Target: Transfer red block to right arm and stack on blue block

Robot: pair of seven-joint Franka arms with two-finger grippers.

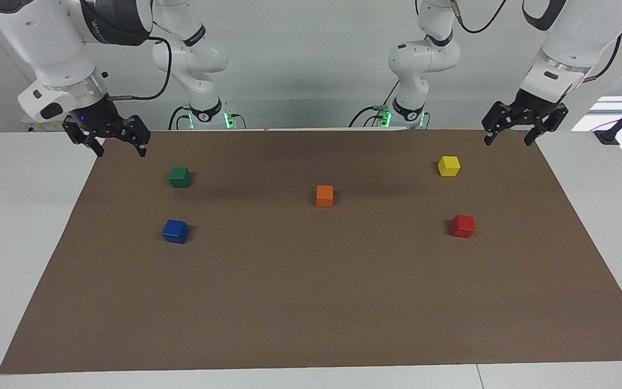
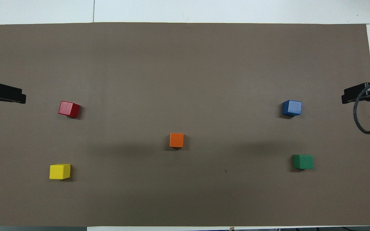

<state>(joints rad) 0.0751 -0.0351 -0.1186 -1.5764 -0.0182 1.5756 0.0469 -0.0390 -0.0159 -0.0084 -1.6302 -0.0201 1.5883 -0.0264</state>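
The red block (image 1: 462, 226) (image 2: 69, 109) rests on the brown mat toward the left arm's end of the table. At the right arm's end sits the blue block (image 1: 175, 231) (image 2: 292, 108), about as far from the robots as the red one. My left gripper (image 1: 509, 140) (image 2: 11, 98) hangs open and empty over the mat, about midway along the edge at its own end. My right gripper (image 1: 120, 149) (image 2: 352, 96), with a blue-violet wrist light, hangs open and empty over the matching spot at its end. Both arms wait, apart from every block.
An orange block (image 1: 324, 195) (image 2: 176, 140) sits mid-mat. A yellow block (image 1: 448, 166) (image 2: 60, 171) lies nearer the robots than the red one, and a green block (image 1: 180, 176) (image 2: 303, 161) nearer than the blue one. The brown mat (image 1: 311, 302) covers most of the white table.
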